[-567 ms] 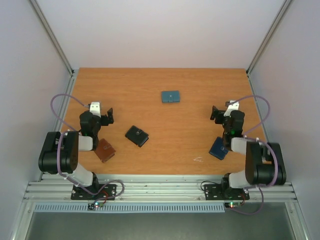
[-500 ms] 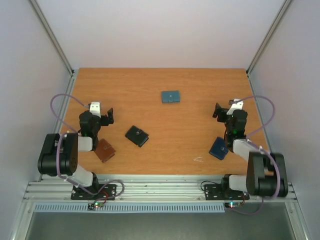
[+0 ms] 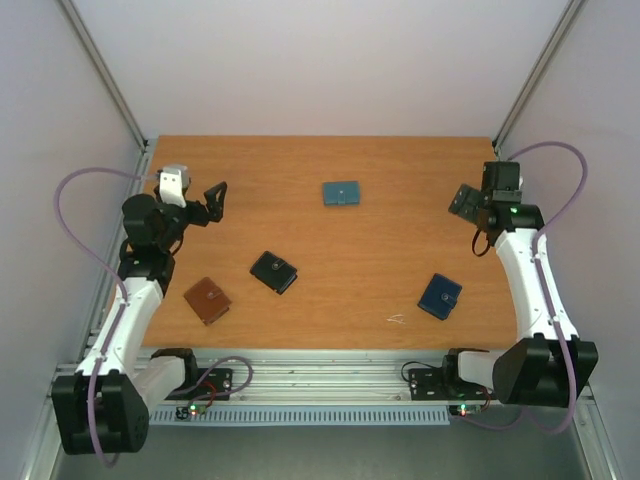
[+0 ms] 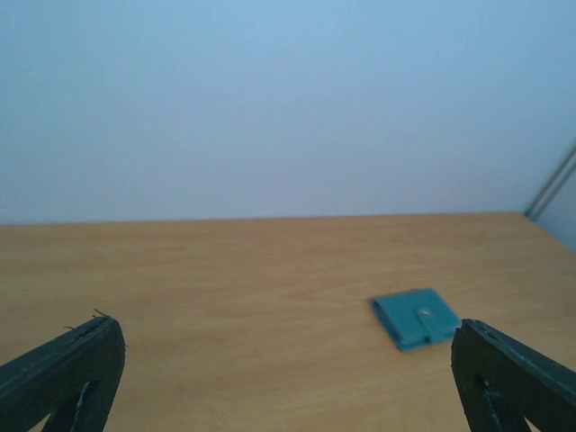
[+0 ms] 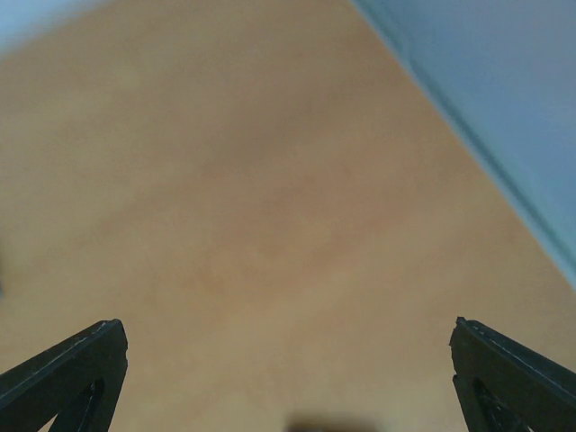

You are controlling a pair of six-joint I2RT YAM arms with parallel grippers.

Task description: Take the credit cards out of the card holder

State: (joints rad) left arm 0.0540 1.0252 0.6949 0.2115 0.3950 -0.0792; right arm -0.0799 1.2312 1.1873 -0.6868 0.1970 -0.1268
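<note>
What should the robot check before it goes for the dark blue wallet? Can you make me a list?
1. Left gripper open and empty: ok.
2. Right gripper open and empty: ok.
3. Card holder flat on the table with nothing on top: ok.
4. A gripper above the card holder: not ok. Both are raised and well away from it; the right one is nearer.
5. Other wallets out of the way: ok. The teal wallet, black wallet and brown wallet all lie apart from it.
6. Credit cards inside: cannot tell. The card holder looks folded shut and no card shows.
</note>
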